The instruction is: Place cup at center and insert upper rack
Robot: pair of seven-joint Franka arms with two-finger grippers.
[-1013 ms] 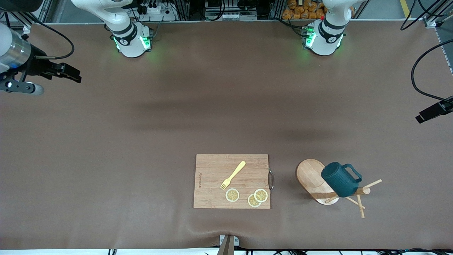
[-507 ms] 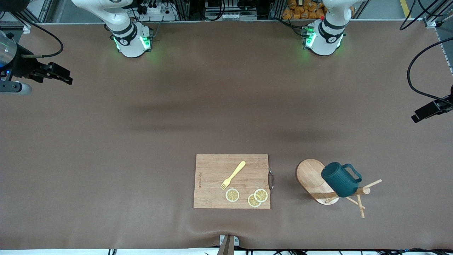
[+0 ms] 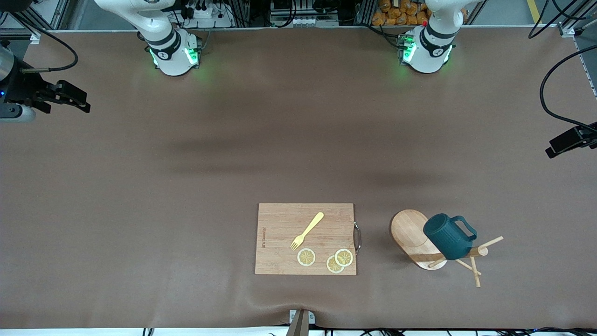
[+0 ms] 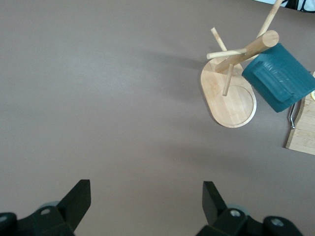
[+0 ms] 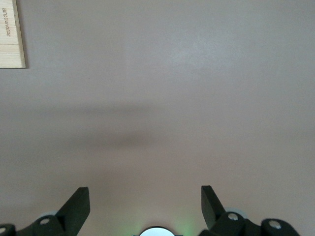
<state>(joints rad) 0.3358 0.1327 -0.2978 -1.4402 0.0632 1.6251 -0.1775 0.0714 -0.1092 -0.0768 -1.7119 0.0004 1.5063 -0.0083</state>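
Table (image 3: 140, 196) carries a cutting board (image 3: 305, 238) and, toward the left arm's end, the wooden rack (image 3: 417, 239) with the dark cup (image 3: 448, 236) hung on a peg. Over the last second the right gripper (image 3: 70, 97) drew outward, the left gripper (image 3: 566, 142) wavered at its edge; both spread, holding nothing, so neither is closing on the cup.

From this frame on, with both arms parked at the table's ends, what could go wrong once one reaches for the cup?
1. The dark teal cup hangs tilted on the wooden rack, among thin pegs; a sideways pull might snag a peg and tip the rack.
2. The cutting board, carrying a fork and lemon slices, lies beside the rack; a low sweep could scatter them.
3. Both the open left tool and the open right tool hover over bare table, so the approach is long.
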